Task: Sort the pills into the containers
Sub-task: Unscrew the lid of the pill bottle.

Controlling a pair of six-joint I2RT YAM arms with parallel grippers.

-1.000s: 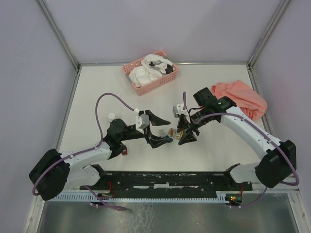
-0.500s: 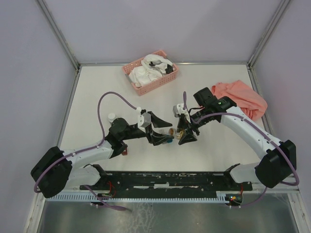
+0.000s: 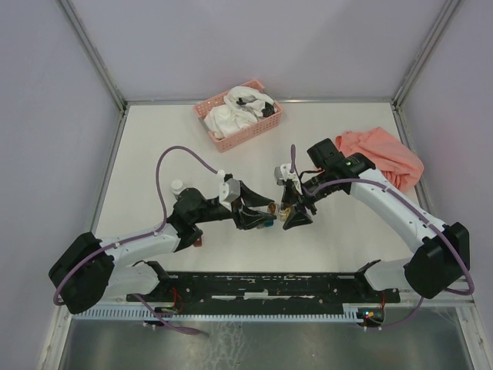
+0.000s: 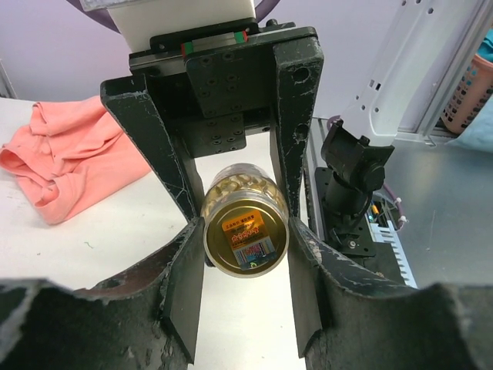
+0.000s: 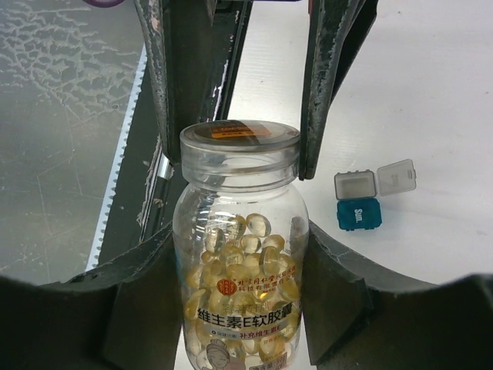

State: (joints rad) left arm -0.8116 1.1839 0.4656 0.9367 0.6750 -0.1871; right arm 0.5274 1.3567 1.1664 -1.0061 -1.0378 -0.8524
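Note:
The pills (image 5: pixel 246 262) are yellow capsules inside a clear jar (image 5: pixel 240 231), held level above the table. My right gripper (image 5: pixel 240 258) is shut on the jar's body. My left gripper (image 4: pixel 245 240) faces it, and its fingers (image 5: pixel 166 116) press both sides of the jar's top end (image 4: pixel 245 235). From above, the jar (image 3: pixel 273 208) hangs between the left gripper (image 3: pixel 259 213) and the right gripper (image 3: pixel 291 213). Two containers lie on the table beside it: a teal box (image 5: pixel 359 214) and a grey box (image 5: pixel 355 185) with its lid open. A dark red box (image 3: pixel 199 242) sits by the left arm.
A pink basket (image 3: pixel 237 116) with white things in it stands at the back. A peach cloth (image 3: pixel 385 154) lies at the right edge. A small white object (image 3: pixel 176 185) sits behind the left arm.
My left gripper has stayed at the jar, and its fingers have closed in on the jar's end. The right arm and the jar have stayed where they were.

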